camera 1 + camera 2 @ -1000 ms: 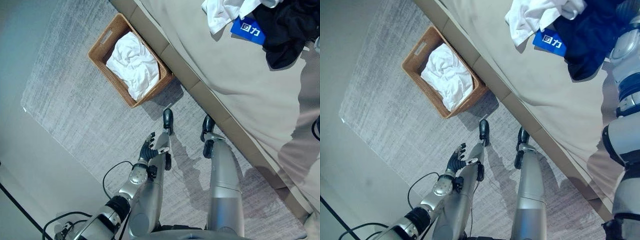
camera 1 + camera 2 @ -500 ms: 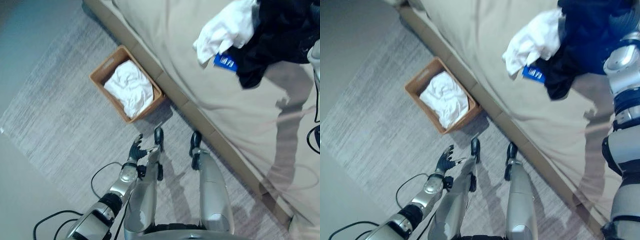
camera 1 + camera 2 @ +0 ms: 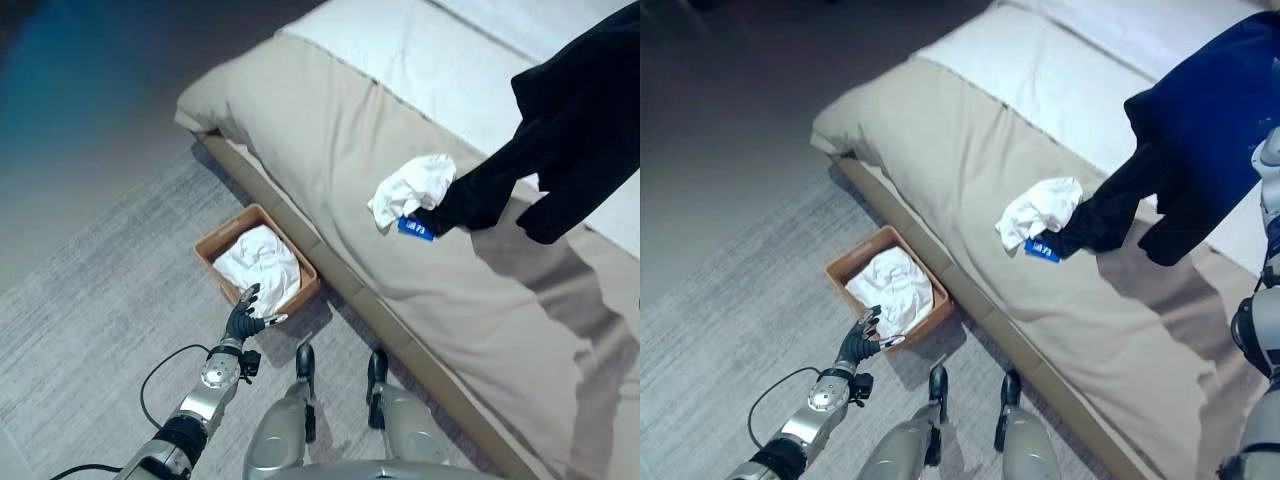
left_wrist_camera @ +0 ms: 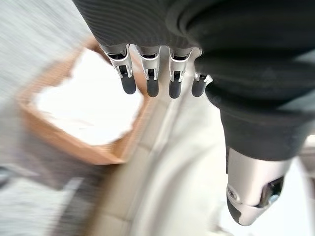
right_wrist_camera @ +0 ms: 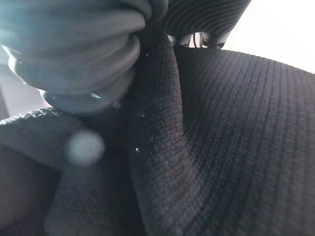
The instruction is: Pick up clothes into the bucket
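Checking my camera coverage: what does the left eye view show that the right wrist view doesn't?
Left eye view: the basket with white cloth in it, the open left robot hand near it, the bed, a white garment on it. Right wrist view: close-up knit bunched against the right robot hand. Shared: the dark garment.

A bed [image 3: 330, 150] under a beige cover stands on a grey rug [image 3: 90, 340].
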Available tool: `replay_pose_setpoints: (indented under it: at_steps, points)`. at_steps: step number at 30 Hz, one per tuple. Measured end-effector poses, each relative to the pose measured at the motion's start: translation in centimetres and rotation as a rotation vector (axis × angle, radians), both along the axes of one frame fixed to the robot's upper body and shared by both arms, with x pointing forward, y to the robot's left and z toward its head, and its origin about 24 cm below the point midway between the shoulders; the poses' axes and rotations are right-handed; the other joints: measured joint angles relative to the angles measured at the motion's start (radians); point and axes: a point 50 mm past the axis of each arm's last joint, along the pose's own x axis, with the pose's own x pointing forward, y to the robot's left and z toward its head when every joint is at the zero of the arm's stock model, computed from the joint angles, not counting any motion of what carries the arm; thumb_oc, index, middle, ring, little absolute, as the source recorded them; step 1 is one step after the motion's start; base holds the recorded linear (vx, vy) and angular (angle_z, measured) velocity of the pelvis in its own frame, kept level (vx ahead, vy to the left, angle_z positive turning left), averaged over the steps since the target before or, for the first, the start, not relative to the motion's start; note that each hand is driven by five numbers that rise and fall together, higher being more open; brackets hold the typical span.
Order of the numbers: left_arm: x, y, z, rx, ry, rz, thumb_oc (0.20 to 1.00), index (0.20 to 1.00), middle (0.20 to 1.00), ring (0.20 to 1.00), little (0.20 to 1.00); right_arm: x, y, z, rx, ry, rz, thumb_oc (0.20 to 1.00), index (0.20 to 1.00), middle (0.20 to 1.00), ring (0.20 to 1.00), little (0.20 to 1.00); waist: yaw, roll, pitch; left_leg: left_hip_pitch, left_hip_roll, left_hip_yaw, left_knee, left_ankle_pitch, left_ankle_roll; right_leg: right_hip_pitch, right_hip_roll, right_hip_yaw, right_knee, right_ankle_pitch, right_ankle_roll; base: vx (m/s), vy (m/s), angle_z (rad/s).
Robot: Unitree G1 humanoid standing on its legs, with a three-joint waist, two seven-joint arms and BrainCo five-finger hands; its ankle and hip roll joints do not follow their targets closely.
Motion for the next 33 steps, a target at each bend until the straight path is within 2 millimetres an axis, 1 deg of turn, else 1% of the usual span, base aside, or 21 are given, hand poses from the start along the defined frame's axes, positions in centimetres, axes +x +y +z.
replay_pose_setpoints:
  at_steps: [1, 3, 4, 5, 6, 8, 10, 12, 14, 16, 18, 20, 21, 23, 24, 25, 26, 27, 28, 31, 33]
  points:
    - [0.5, -0.1, 1.2, -0.006, -0.047, -0.027, 1.0, 1.0, 1.0, 1.0, 1.0, 0.1, 0.2, -0.1, -0.002, 0.008, 0.007, 0.2, 0.2, 0.2, 0.2, 0.2, 0.0, -0.003, -0.016, 0.023, 0.001, 0.0, -0.007, -0.007, 0.003, 0.028, 0.003, 0.0, -0.02, 0.003, 0.003, 0.09, 0.011, 0.01]
    - [0.9, -0.2, 2.5, -0.03, -0.093, -0.049, 1.0, 1.0, 1.0, 1.0, 1.0, 0.2, 0.2, -0.2, -0.005, 0.021, 0.013, 0.2, 0.2, 0.2, 0.2, 0.2, 0.0, -0.007, -0.028, 0.056, 0.0, 0.001, -0.007, -0.013, 0.002, 0.075, 0.005, 0.0, -0.052, 0.012, 0.005, 0.08, 0.003, -0.02]
    - [1.1, -0.2, 3.6, -0.032, -0.134, -0.068, 1.0, 1.0, 1.0, 1.0, 1.0, 0.3, 0.4, -0.3, -0.011, 0.031, 0.021, 0.2, 0.2, 0.2, 0.2, 0.2, -0.002, -0.009, -0.066, 0.067, -0.001, 0.004, -0.007, -0.021, 0.0, 0.097, 0.008, 0.001, -0.078, 0.017, 0.006, 0.1, -0.012, -0.05]
    - [1.4, -0.2, 4.9, -0.039, -0.178, -0.079, 1.0, 1.0, 1.0, 1.0, 1.0, 0.3, 0.5, -0.2, -0.014, 0.028, 0.027, 0.2, 0.2, 0.2, 0.2, 0.2, -0.003, -0.015, -0.08, 0.082, 0.0, 0.009, -0.007, -0.029, -0.006, 0.123, 0.014, 0.002, -0.1, 0.026, 0.005, 0.12, -0.013, -0.08]
    - [1.5, -0.2, 5.9, -0.046, -0.214, -0.087, 1.0, 1.0, 1.0, 1.0, 1.0, 0.4, 0.6, -0.4, -0.017, 0.031, 0.032, 0.2, 0.2, 0.2, 0.2, 0.2, -0.003, -0.022, -0.086, 0.098, 0.001, 0.014, -0.008, -0.029, -0.006, 0.143, 0.017, 0.003, -0.114, 0.03, 0.007, 0.09, -0.008, -0.09]
    - [1.9, -0.3, 8.4, -0.057, -0.302, -0.121, 1.0, 1.0, 1.0, 1.0, 1.0, 0.6, 1.0, -0.7, -0.033, 0.045, 0.056, 0.2, 0.2, 0.2, 0.2, 0.2, -0.005, -0.042, -0.116, 0.134, 0.006, 0.024, -0.008, -0.045, -0.004, 0.192, 0.022, 0.009, -0.153, 0.038, 0.002, 0.07, -0.003, -0.13]
    - [2.2, -0.4, 9.9, -0.076, -0.353, -0.144, 1.0, 1.0, 1.0, 1.0, 1.0, 0.8, 1.5, -0.7, -0.044, 0.046, 0.08, 0.2, 0.2, 0.2, 0.2, 0.2, -0.004, -0.046, -0.146, 0.144, 0.011, 0.027, -0.009, -0.055, -0.01, 0.2, 0.027, 0.016, -0.153, 0.036, 0.004, 0.03, 0.004, -0.15]
    - [2.6, -0.6, 11.1, -0.099, -0.384, -0.165, 1.0, 1.0, 1.0, 1.0, 1.0, 1.0, 2.6, 0.0, -0.068, 0.023, 0.125, 0.2, 0.2, 0.2, 0.2, 0.2, -0.019, -0.048, -0.16, 0.156, 0.014, 0.031, -0.009, -0.058, -0.012, 0.207, 0.031, 0.028, -0.153, 0.036, 0.004, 0.02, 0.003, -0.13]
    - [3.2, -1.2, 12.6, -0.122, -0.425, -0.204, 1.0, 1.0, 1.0, 1.0, 1.0, 1.1, 3.8, 0.7, -0.091, -0.003, 0.173, 0.2, 0.2, 0.2, 0.2, 0.2, -0.033, -0.051, -0.178, 0.167, 0.018, 0.039, -0.009, -0.06, -0.012, 0.213, 0.032, 0.033, -0.153, 0.036, 0.004, 0.0, 0.002, -0.1]
    - [3.5, -1.8, 13.4, -0.141, -0.445, -0.23, 1.0, 1.0, 1.0, 1.0, 1.0, 1.1, 3.7, 0.7, -0.081, -0.007, 0.175, 0.2, 0.2, 0.2, 0.2, 0.2, -0.034, -0.054, -0.189, 0.169, 0.02, 0.044, -0.009, -0.06, -0.012, 0.214, 0.034, 0.038, -0.153, 0.036, 0.003, 0.0, 0.007, -0.11]
    - [3.8, -3.0, 15.4, -0.18, -0.496, -0.301, 1.0, 1.0, 1.0, 1.0, 1.0, 1.1, 4.4, 1.1, -0.073, -0.029, 0.21, 0.2, 0.2, 0.2, 0.2, 0.2, -0.045, -0.054, -0.197, 0.181, 0.021, 0.054, -0.009, -0.061, -0.011, 0.221, 0.036, 0.052, -0.153, 0.037, 0.003, 0.0, 0.012, -0.13]
    - [4.0, -4.3, 16.7, -0.184, -0.525, -0.376, 1.0, 1.0, 1.0, 1.0, 1.0, 1.3, 5.6, 1.4, -0.082, -0.051, 0.262, 0.2, 0.2, 0.2, 0.2, 0.2, -0.057, -0.047, -0.21, 0.183, 0.021, 0.055, -0.009, -0.066, -0.006, 0.222, 0.036, 0.053, -0.153, 0.036, 0.003, 0.0, 0.003, -0.02]
    - [4.1, -4.7, 17.1, -0.191, -0.534, -0.396, 1.0, 1.0, 1.0, 1.0, 1.0, 1.4, 5.9, 1.5, -0.086, -0.055, 0.276, 0.2, 0.2, 0.2, 0.2, 0.2, -0.058, -0.046, -0.214, 0.184, 0.021, 0.055, -0.009, -0.066, -0.006, 0.222, 0.036, 0.053, -0.153, 0.036, 0.003, -0.02, 0.006, -0.05]
    - [4.4, -6.4, 18.0, -0.197, -0.549, -0.468, 1.0, 1.0, 1.0, 1.0, 1.0, 1.4, 6.8, 1.4, -0.091, -0.063, 0.32, 0.2, 0.2, 0.2, 0.2, 0.2, -0.072, -0.045, -0.227, 0.184, 0.021, 0.055, -0.009, -0.066, -0.006, 0.222, 0.036, 0.054, -0.153, 0.037, 0.003, -0.01, 0.004, -0.02]
    - [4.5, -7.4, 18.5, -0.197, -0.556, -0.507, 1.0, 1.0, 1.0, 1.0, 1.0, 1.5, 7.8, 1.3, -0.102, -0.064, 0.366, 0.2, 0.2, 0.2, 0.2, 0.2, -0.081, -0.042, -0.235, 0.186, 0.021, 0.056, -0.009, -0.066, -0.006, 0.222, 0.036, 0.055, -0.153, 0.037, 0.003, 0.0, 0.0, 0.0]
    - [4.5, -7.7, 18.7, -0.202, -0.563, -0.516, 1.0, 1.0, 1.0, 1.0, 1.0, 1.5, 8.2, 1.3, -0.107, -0.066, 0.384, 0.2, 0.2, 0.2, 0.2, 0.2, -0.083, -0.04, -0.237, 0.187, 0.021, 0.056, -0.009, -0.066, -0.006, 0.224, 0.036, 0.055, -0.153, 0.037, 0.003, -0.03, 0.015, -0.03]
    - [5.1, -8.8, 19.0, -0.183, -0.555, -0.546, 1.0, 1.0, 1.0, 1.0, 1.0, 1.4, 8.6, 1.0, -0.102, -0.067, 0.417, 0.2, 0.2, 0.2, 0.2, 0.2, -0.083, -0.039, -0.24, 0.191, 0.021, 0.057, -0.009, -0.066, -0.006, 0.227, 0.036, 0.056, -0.153, 0.038, 0.001, 0.0, 0.0, 0.0]
    - [5.4, -9.4, 19.1, -0.177, -0.55, -0.56, 1.0, 1.0, 1.0, 1.0, 1.0, 1.5, 9.1, 0.7, -0.104, -0.061, 0.441, 0.2, 0.2, 0.2, 0.2, 0.2, -0.088, -0.037, -0.241, 0.194, 0.021, 0.058, -0.009, -0.066, -0.006, 0.229, 0.037, 0.057, -0.153, 0.039, -0.001, -0.03, 0.012, -0.03]
    - [6.1, -10.0, 19.1, -0.17, -0.542, -0.555, 1.0, 1.0, 1.0, 1.0, 1.0, 1.6, 10.1, 0.3, -0.106, -0.053, 0.487, 0.2, 0.2, 0.2, 0.2, 0.2, -0.09, -0.03, -0.247, 0.196, 0.021, 0.058, -0.01, -0.066, -0.006, 0.233, 0.036, 0.056, -0.153, 0.037, 0.003, 0.0, 0.0, 0.0]
    - [6.6, -10.9, 18.9, -0.182, -0.529, -0.547, 1.0, 1.0, 1.0, 1.0, 1.0, 1.5, 11.9, -0.4, -0.12, -0.042, 0.574, 0.2, 0.2, 0.2, 0.2, 0.2, -0.104, -0.022, -0.254, 0.197, 0.022, 0.058, -0.01, -0.066, -0.006, 0.233, 0.037, 0.057, -0.153, 0.037, 0.003, 0.0, 0.0, 0.0]
    - [7.1, -11.7, 17.9, -0.196, -0.487, -0.53, 1.0, 1.0, 1.0, 1.0, 1.0, 1.5, 13.0, -0.9, -0.123, -0.026, 0.636, 0.2, 0.2, 0.2, 0.2, 0.2, -0.109, -0.02, -0.255, 0.197, 0.024, 0.058, -0.009, -0.066, -0.006, 0.233, 0.039, 0.056, -0.153, 0.037, 0.003, -0.02, 0.004, -0.01]
